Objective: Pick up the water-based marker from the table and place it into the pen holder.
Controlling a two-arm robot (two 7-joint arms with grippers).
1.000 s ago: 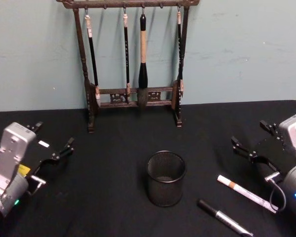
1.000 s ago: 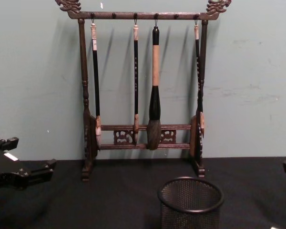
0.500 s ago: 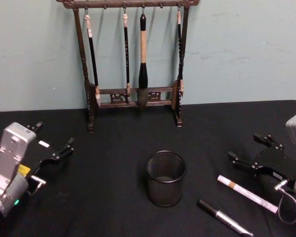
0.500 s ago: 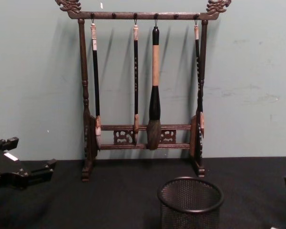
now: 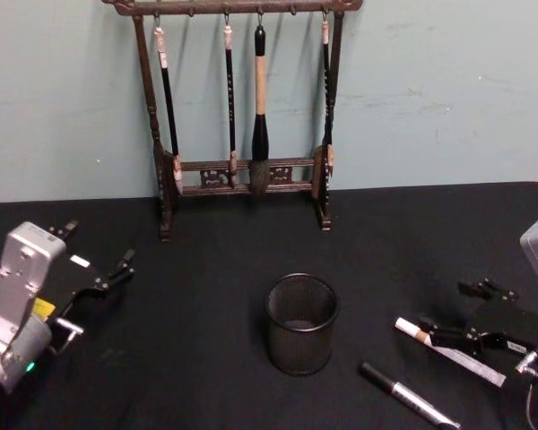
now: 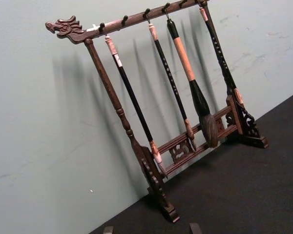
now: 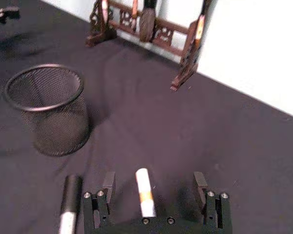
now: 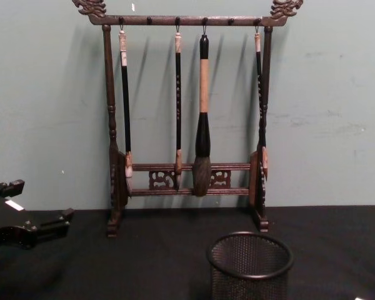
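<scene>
The water-based marker (image 7: pixel 145 191), white-capped with a tan band, lay on the table (image 5: pixel 206 296) right of the pen holder (image 5: pixel 302 323), between the spread fingers of the right gripper (image 7: pixel 154 181), a black pen (image 5: pixel 408 396) beside it, the brush rack (image 5: pixel 242 107) behind the holder, and the left gripper (image 5: pixel 99 246) splayed well to the holder's left.

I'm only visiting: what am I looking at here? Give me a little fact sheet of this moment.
water-based marker: lying on the table, right of the pen holder
right gripper: open, low, one finger each side of the marker's white cap
left gripper: open, idle over the table's left side
pen holder: upright, nothing standing in it
nearby: black-capped pen beside the marker; brush rack at the back
</scene>
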